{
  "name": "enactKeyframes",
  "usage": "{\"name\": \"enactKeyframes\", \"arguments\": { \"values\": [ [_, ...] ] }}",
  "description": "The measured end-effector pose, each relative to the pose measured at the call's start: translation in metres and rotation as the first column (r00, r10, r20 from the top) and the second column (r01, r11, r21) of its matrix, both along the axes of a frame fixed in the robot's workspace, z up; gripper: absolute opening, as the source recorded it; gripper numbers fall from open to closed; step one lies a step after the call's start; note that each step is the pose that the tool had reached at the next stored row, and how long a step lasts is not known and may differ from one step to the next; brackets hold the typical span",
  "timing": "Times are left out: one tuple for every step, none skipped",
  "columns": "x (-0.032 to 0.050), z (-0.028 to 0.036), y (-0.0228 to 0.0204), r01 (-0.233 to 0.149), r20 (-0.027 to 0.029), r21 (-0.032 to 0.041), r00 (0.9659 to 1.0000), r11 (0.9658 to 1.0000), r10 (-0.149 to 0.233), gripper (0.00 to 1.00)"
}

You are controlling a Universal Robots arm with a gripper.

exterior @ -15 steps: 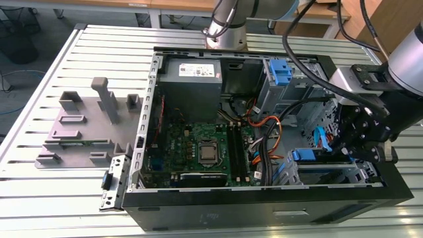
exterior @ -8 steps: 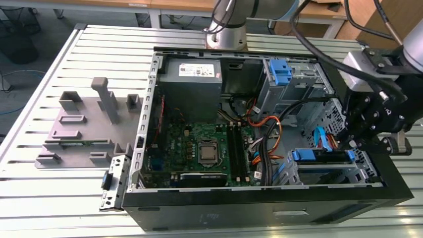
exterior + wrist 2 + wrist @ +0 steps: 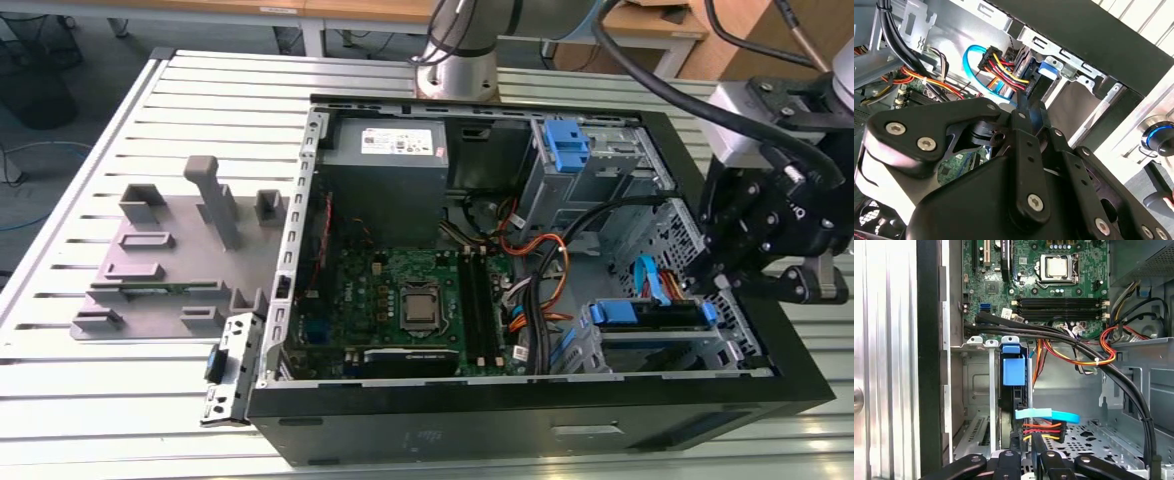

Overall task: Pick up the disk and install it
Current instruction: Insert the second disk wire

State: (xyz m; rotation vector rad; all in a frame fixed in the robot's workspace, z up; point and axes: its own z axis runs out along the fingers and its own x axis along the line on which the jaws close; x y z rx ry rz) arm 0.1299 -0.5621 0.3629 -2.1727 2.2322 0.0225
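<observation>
Already the disk (image 3: 1014, 371) is seated upright in the drive cage (image 3: 978, 390). Just behind it the gripper (image 3: 1026, 447) is seen. Whether its jaws are open cannot be told.

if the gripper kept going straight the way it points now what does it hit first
Most likely the disk, standing on edge in its bay with blue and red-yellow cables plugged in. The gripper sits right behind that cabled end; depth is unclear.

Open computer case (image 3: 534, 400) beside grey fixture (image 3: 167, 260).
</observation>
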Motion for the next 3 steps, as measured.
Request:
{"name": "enactKeyframes", "arguments": {
  "values": [
    [0.0,0.0005,0.0,0.0,0.0,0.0,1.0,1.0,0.0,0.24],
    [0.0,0.0005,0.0,0.0,0.0,0.0,1.0,1.0,0.0,0.24],
    [0.0,0.0006,0.0,0.0,0.0,0.0,1.0,1.0,0.0,0.24]
  ]
}}
